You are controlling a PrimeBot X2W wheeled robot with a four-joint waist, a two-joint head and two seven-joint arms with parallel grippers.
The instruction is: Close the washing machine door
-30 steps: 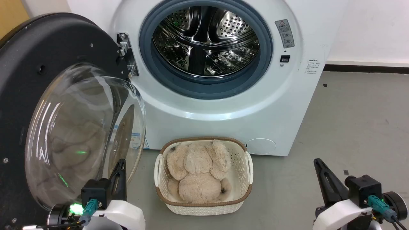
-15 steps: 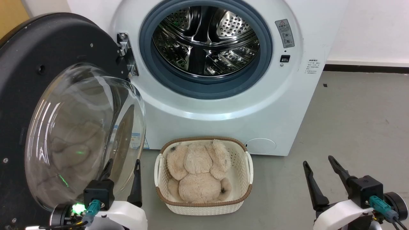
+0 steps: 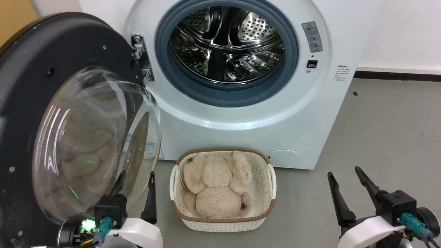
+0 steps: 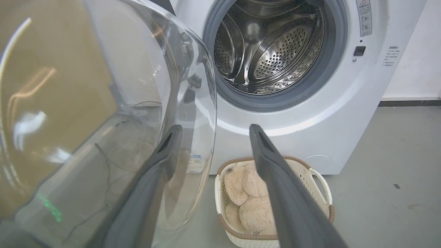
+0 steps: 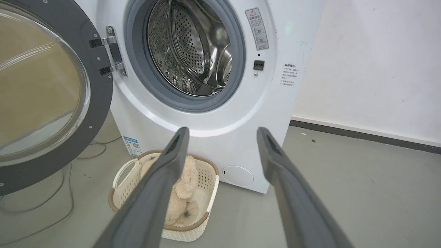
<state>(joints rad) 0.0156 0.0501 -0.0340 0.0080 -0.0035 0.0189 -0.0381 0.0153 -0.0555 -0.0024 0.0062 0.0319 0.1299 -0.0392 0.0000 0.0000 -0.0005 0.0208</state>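
Grey floor [image 3: 379, 137] and a white wall [image 3: 406, 31] lie around the washing machine [image 3: 241, 117], and the washing machine door [image 3: 31, 69] hangs wide open on my left.

Both of my arms sit low, with the fingers pointing forward. My left gripper [image 3: 137, 174] is spread apart and holds nothing. It is low by the door's clear glass bowl [image 3: 89, 137], one finger seen through the glass and the other just past its edge, and I cannot tell if they touch it. My right gripper [image 3: 344, 171] is spread apart too, with nothing in it, over the floor well apart from the door. A white basket [image 3: 224, 225] with a plush toy [image 3: 217, 186] stands on the floor at the machine's foot, between my grippers.
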